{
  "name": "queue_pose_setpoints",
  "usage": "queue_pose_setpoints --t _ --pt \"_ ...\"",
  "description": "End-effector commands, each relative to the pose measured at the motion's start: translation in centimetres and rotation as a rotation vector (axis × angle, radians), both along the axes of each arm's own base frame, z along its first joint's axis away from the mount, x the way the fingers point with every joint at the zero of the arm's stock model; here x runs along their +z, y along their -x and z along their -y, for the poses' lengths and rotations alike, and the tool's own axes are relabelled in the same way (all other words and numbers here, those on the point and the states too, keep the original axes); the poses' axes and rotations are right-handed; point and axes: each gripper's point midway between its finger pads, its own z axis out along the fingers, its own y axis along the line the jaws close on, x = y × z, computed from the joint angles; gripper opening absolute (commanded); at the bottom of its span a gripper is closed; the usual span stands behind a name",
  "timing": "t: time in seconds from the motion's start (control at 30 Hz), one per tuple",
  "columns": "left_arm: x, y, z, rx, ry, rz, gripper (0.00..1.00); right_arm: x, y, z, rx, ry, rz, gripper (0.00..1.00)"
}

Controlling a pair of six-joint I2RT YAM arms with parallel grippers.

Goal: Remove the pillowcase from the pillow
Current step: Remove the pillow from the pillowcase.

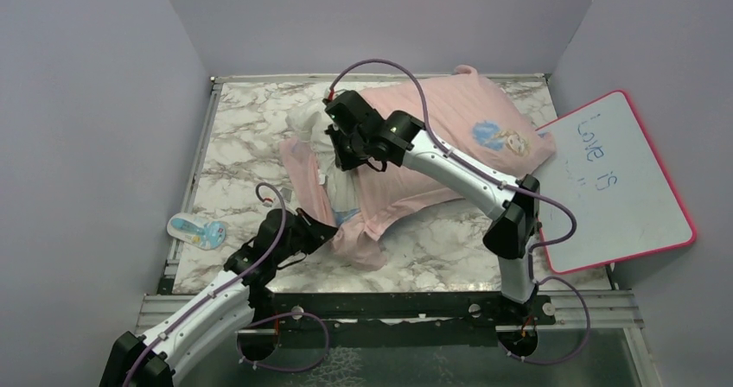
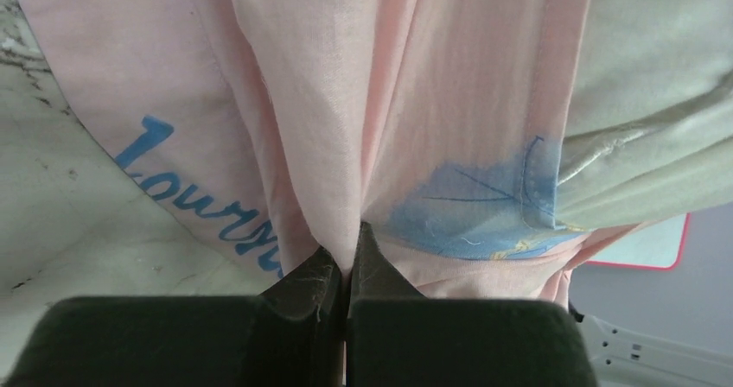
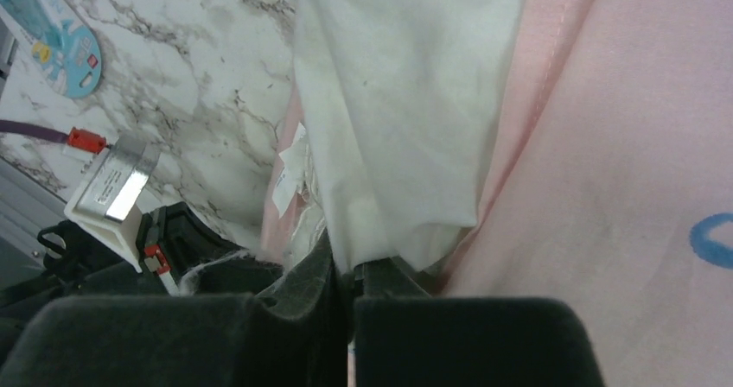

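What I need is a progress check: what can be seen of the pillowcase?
The pillowcase is thin, pale pink cloth with blue cursive lettering and a blue princess print. It lies rumpled across the marble table, mostly covering the white pillow, whose left end pokes out. The left end effector is shut on a fold of it; the right end effector pinches the pillow beside it.
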Motion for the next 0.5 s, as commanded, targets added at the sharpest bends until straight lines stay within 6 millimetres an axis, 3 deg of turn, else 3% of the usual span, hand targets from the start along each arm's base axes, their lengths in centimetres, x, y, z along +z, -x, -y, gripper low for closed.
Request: queue_pose_setpoints --t 0.0,0.1,0.17,0.23,0.3,0.37,0.47 --pt "-6.4 5.1 -1.7 -0.115 -0.163 -0.204 0.00 9.8 -1.8 0.6 -0.036 -0.294 0.227 0.02" --pt "-4.4 4.3 -0.9 -0.114 -0.103 -0.128 0.00 1.4 0.0 1.3 -0.015 -0.153 0.093 0.15" --pt "-4.4 4.2 -1.0 -0.103 -0.089 -0.114 0.00 -1.5 1.1 1.8 -0.017 -0.075 0.058 0.23" --pt "-5.9 4.9 -1.2 -0.078 -0.065 -0.170 0.00 -2.5 2.3 1.7 -0.026 -0.037 0.066 0.41" --pt "-6.7 5.4 -1.0 -0.081 -0.037 -0.182 0.00 -2.3 3.1 1.0 -0.001 -0.046 0.089 0.51" --pt "-6.5 5.2 -0.9 -0.084 -0.027 -0.164 0.00 -2.3 4.4 -0.2 0.042 -0.034 0.106 0.67" --pt "-5.0 4.6 -0.3 -0.105 -0.008 -0.114 0.00 -4.2 4.8 -0.3 0.012 0.075 0.110 0.73"
